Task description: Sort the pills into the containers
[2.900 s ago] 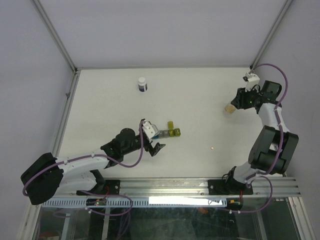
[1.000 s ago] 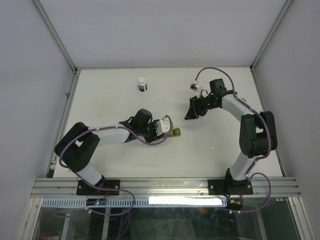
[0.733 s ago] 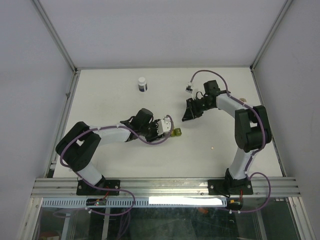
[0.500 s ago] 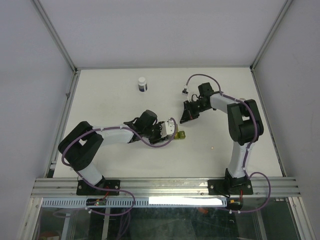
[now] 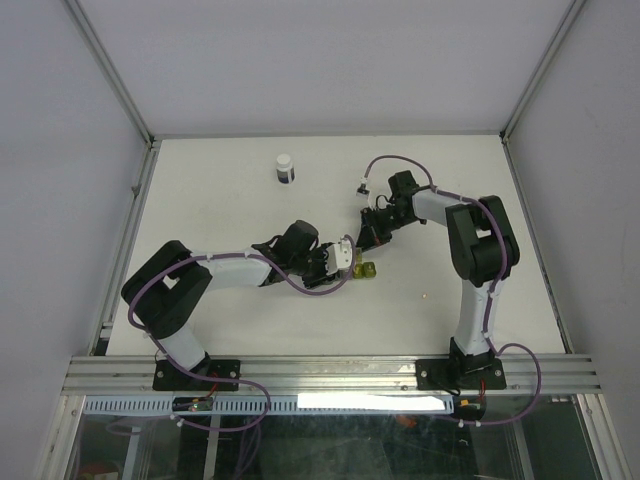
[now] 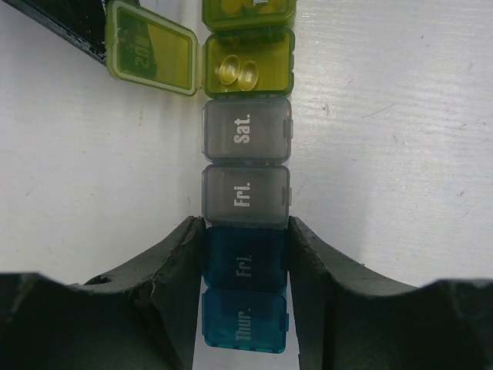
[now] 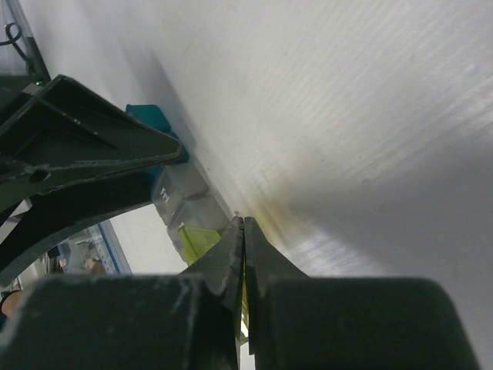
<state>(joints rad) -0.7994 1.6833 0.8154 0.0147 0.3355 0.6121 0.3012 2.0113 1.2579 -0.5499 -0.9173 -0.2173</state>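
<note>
Looking at the left wrist view, you see the containers (image 6: 246, 166) as one strip with its long axis running bottom to top of the frame: blue cubes lowest, then two grey, then green ones at the top. Left claw (image 6: 246, 235) is grasping the blue end, one finger on each side wall. The first green cube has its lid (image 6: 150, 50) flipped open toward the upper left, and two pills (image 6: 237, 71) lie inside it, glossy, roundish and amber. The cubes are translucent hard plastic with rounded corners and printed day labels. In the top view the strip lies mid-frame, and its green end points away from the left claw toward the right claw (image 5: 368, 237), which sits just above that end, so the right arm is the nearer one to the open cube. Right wrist view shows the right claw (image 7: 243, 231) clenched, with its tips pressed together over something yellow-green. You can't tell if a pill is pinched there. The surface (image 6: 385, 154) is matte white with fine grain. A pale speck (image 5: 426, 297) lies lower right of the strip, possibly a loose pill.
</note>
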